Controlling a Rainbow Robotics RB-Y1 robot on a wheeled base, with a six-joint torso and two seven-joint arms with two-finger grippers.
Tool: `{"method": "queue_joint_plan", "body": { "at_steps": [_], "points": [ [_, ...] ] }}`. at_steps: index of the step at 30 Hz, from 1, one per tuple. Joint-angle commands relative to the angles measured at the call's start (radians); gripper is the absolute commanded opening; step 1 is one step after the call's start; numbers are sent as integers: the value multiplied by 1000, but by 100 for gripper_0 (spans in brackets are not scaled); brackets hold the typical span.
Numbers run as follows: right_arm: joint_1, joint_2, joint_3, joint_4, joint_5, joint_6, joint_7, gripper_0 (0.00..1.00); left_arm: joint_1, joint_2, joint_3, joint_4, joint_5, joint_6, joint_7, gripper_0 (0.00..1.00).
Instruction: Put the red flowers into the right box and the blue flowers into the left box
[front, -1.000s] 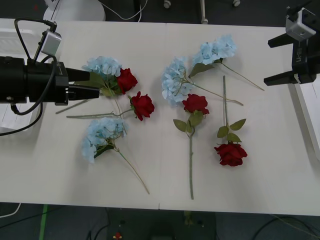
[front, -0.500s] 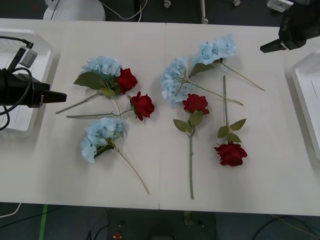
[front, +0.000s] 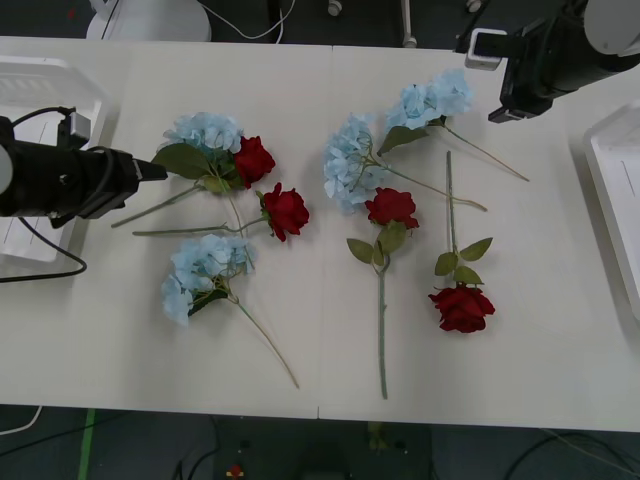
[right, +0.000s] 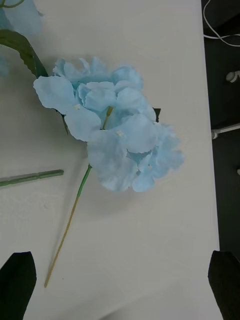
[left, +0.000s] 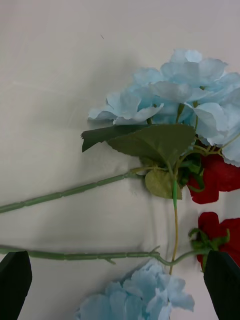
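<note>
1. The table is carrying all eight flowers, none yet sorted. The left box is sitting at the table's left edge and the right box at its right edge.

2. The left gripper is hanging low over the table's left part, just beside the leaf of the nearest blue cluster. In its wrist view the black fingers are standing wide apart at the two corners, holding nothing.

3. The right gripper is hovering over the table's far right part, near the farthest blue cluster. Its fingers are also spread apart and empty.

4. The blue flowers are lying in two pairs, left and right of the table's middle seam. The heads look light, soft and easy to crush, so the thin green stem or the neck under the cluster seems the better place to hold.

5. The red flowers are lying among them on the table, one touching the upper left blue cluster. Their blooms look firmer, but the long stems will probably bend and swing when lifted.
</note>
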Motion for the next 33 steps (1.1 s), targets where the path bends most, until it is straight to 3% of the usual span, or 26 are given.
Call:
{"method": "queue_joint_plan", "body": {
  "at_steps": [1,10,17,19,20,22,23,25,26,27,33],
  "points": [
    [-51,69,16,2,108,-14,33,100,-113,-61,-108,-16,-141,-52,172,100],
    [-52,185,59,55,263,-40,33,100,-224,-200,-240,127,-365,-92,252,100],
    [-52,251,59,107,341,-50,33,100,-293,-255,-286,277,-415,-152,252,100],
    [-51,260,59,109,354,-50,33,85,-305,-268,-294,313,-418,-173,249,100],
    [-52,265,59,109,361,-50,33,73,-316,-275,-303,334,-418,-186,247,100],
    [-51,271,59,109,368,-50,33,65,-328,-283,-318,366,-423,-198,247,99],
    [-51,276,59,110,372,-50,33,64,-336,-288,-326,382,-426,-205,246,85],
    [-51,288,59,124,372,-63,33,64,-339,-289,-336,402,-428,-218,246,44],
    [-51,296,59,133,374,-72,33,64,-339,-289,-341,402,-429,-221,246,13],
    [-51,299,59,137,375,-78,33,64,-339,-289,-343,403,-429,-222,246,0],
    [-52,333,59,176,407,-130,33,64,-337,-289,-343,402,-415,-219,246,0]
  ]
}}
